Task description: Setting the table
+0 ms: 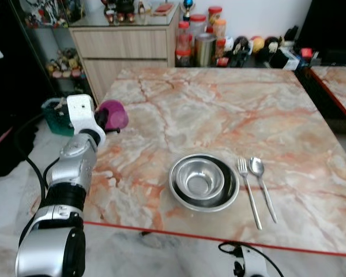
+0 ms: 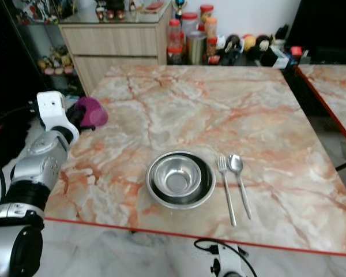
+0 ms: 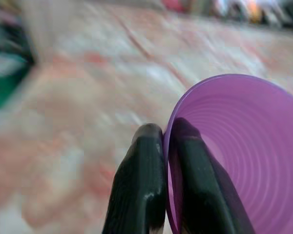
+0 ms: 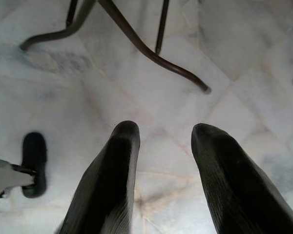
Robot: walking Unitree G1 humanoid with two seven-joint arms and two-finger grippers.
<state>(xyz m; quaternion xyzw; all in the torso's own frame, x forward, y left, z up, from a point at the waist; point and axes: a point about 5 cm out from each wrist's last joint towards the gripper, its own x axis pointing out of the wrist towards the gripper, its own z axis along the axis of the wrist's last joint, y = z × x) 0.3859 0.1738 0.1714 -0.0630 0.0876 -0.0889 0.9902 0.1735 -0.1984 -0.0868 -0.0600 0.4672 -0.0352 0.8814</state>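
Left hand clenched on round purple plastic cup's rim, over marble counter edge. Ahead, right: nested steel bowls, fork, spoon placed; cup probably remaining. Right hand released, idle.

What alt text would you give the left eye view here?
The robot's left gripper holds a purple cup by its rim over the left edge of a marble table. Near the front edge a steel bowl sits with a fork and spoon to its right.
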